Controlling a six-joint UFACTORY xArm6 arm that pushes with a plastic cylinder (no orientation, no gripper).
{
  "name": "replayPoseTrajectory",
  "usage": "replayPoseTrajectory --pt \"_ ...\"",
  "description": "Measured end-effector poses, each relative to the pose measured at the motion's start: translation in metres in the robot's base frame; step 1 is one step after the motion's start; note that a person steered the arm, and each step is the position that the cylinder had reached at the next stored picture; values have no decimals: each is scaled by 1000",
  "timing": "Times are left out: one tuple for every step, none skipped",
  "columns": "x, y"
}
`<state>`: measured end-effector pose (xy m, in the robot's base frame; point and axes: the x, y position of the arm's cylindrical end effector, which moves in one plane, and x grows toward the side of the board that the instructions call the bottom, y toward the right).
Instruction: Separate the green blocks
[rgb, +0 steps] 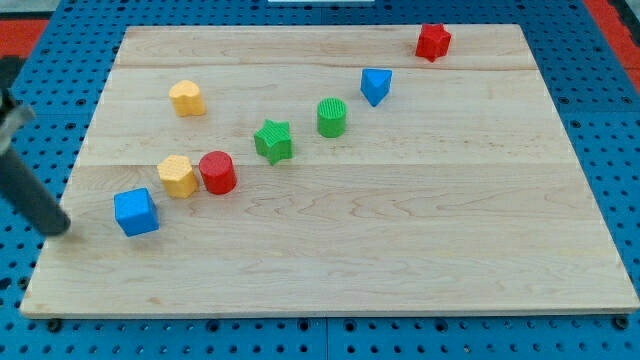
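A green star block (272, 140) lies near the board's middle. A green cylinder block (332, 117) stands just to its upper right, a small gap between them. My tip (58, 229) is at the view's left edge of the board, far left of both green blocks. It sits just left of a blue cube (135, 212), not touching it. The dark rod slants up and left out of the view.
A yellow block (178, 176) and a red cylinder (217, 172) touch, up right of the blue cube. Another yellow block (187, 98) lies at upper left. A blue block (376, 85) and a red star (433, 42) lie at upper right on the wooden board (400, 250).
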<state>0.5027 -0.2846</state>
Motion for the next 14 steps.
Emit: replayPoseTrajectory --pt "-59 35" --pt "-60 101" --pt "-55 124" --pt "-43 117" --pt "-49 119" --pt "-82 145" --pt "-90 182" --pt "-129 221" --pt "-153 279" --pt "-172 298" --pt "-175 325" --pt "-179 351" --pt "-180 392" --pt "-146 404"
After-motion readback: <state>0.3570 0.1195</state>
